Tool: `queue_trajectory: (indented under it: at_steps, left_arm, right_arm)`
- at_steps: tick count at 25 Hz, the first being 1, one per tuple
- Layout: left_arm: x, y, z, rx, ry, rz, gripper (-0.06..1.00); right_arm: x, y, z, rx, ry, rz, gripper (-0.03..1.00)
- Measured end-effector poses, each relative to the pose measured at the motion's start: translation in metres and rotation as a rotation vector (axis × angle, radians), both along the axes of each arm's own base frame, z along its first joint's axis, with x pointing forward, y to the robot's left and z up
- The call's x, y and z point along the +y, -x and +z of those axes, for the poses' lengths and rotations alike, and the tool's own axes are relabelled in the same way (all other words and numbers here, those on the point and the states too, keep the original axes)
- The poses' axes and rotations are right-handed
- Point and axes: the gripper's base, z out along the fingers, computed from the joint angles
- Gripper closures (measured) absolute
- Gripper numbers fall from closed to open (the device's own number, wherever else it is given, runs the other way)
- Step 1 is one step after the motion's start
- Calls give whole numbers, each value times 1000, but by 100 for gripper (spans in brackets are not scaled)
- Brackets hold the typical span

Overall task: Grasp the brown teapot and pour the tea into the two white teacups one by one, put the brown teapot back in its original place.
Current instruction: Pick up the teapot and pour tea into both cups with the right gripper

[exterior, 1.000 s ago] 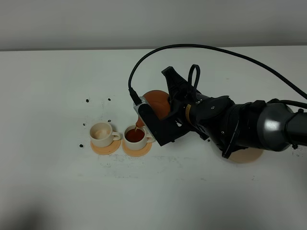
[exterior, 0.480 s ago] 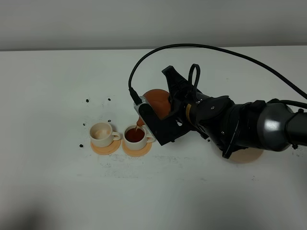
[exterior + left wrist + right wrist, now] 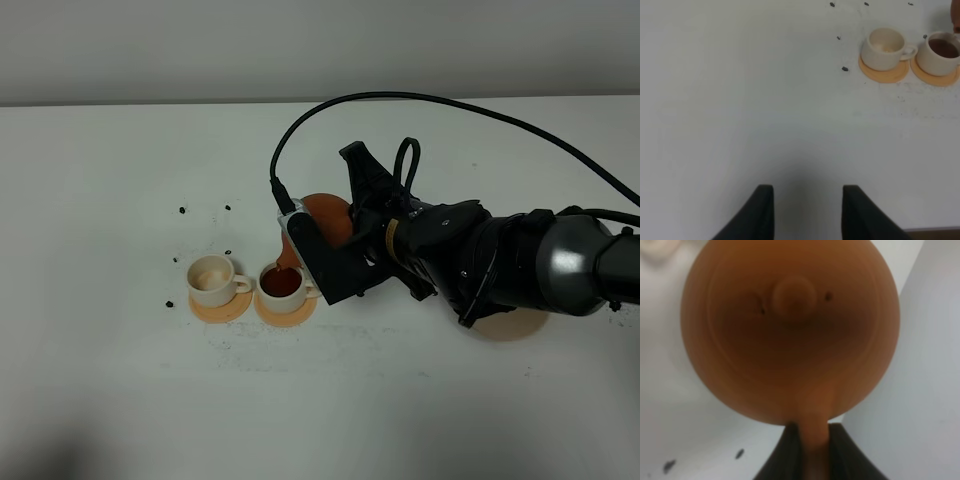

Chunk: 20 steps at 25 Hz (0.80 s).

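R wrist view shows right gripper (image 3: 812,440) clamped on brown teapot (image 3: 790,330) handle — left gripper (image 3: 807,205) apart.

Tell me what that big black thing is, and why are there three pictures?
It is a robot with two arms. The wide picture looks down from a camera up high; the other two come from cameras on each wrist. The right gripper pinches the handle of the brown teapot, tipped over a white cup that has dark tea in it. The other cup looks empty. Both sit on orange coasters on the white table. The left gripper is open, holding nothing.
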Motion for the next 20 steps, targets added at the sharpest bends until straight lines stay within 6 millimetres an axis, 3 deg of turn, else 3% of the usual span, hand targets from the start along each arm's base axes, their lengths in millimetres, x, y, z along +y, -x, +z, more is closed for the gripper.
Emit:
queue_trajectory:
  at_steps: [7, 13, 20]
  left_arm:
    - [0, 0, 0, 0, 0, 0, 63]
    - [0, 0, 0, 0, 0, 0, 63]
    - [0, 0, 0, 0, 0, 0, 63]
  right_arm:
    - [0, 0, 0, 18, -34, -28, 88]
    - [0, 0, 22, 20, -150, -101, 88]
    - [-16, -7, 35, 168, -455, -415, 88]
